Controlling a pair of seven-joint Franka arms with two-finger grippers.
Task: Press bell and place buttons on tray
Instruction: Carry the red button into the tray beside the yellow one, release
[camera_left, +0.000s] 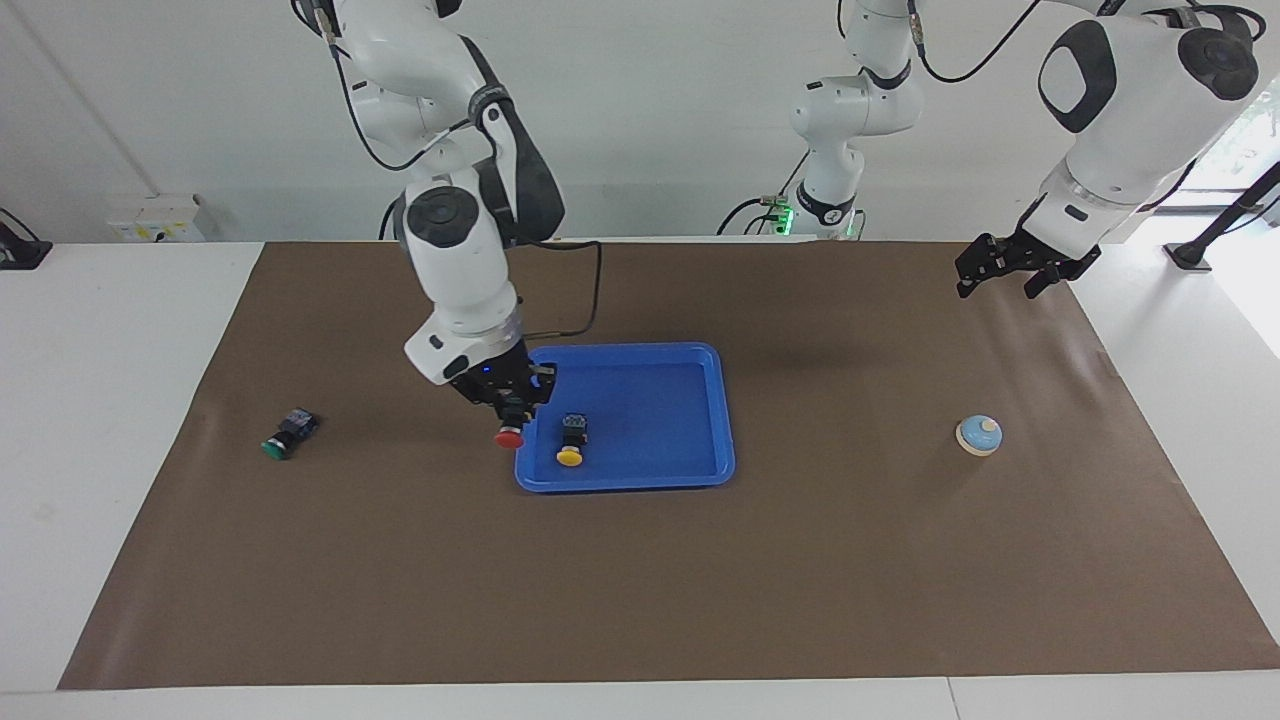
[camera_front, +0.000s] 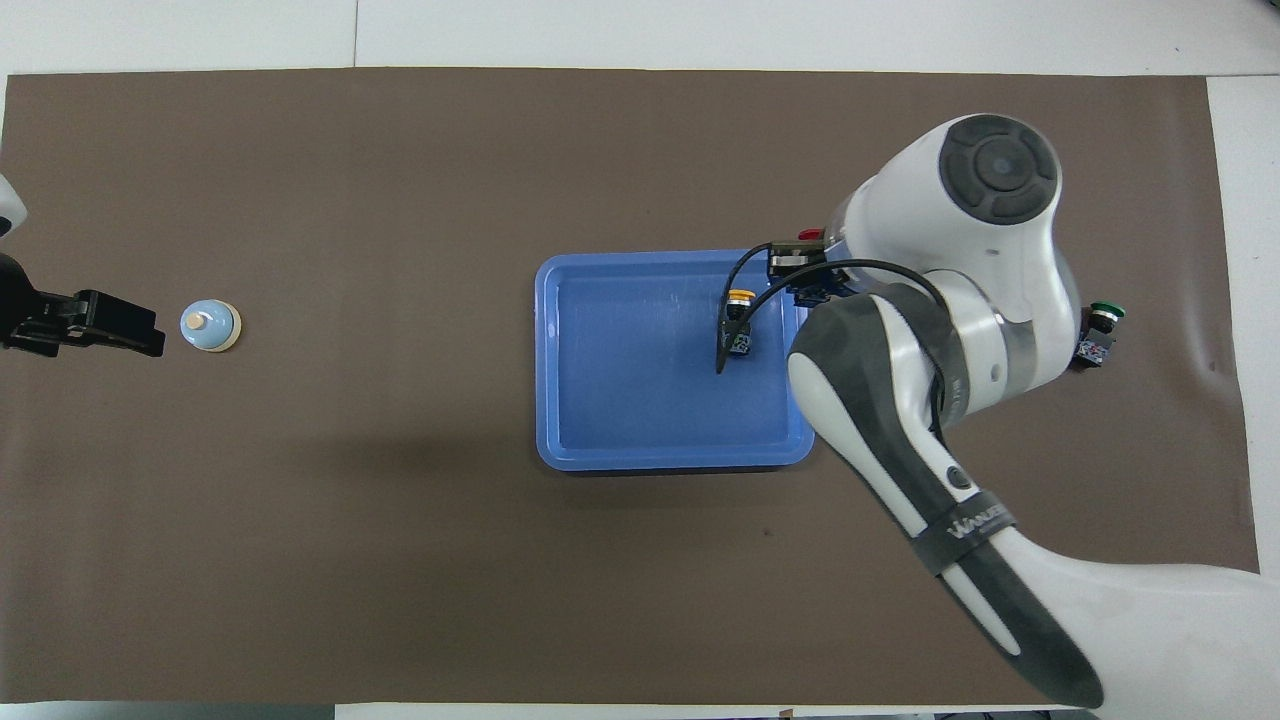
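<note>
Red-capped black push-button switch (camera_left: 509, 437) is hanging pinched in the right gripper (camera_left: 512, 414) over the rim of the shallow blue plastic tray (camera_left: 700, 470); yellow-capped switch (camera_left: 571, 443) is lying in it; green-capped switch (camera_left: 283, 439) and light-blue dome bell (camera_left: 979, 435) are resting on the brown mat (camera_left: 640, 580); left gripper (camera_left: 1010, 272) is waiting, spread.

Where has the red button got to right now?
The red button hangs in the right hand, over the rim of the blue tray at the right arm's end, beside the yellow button lying in the tray.
</note>
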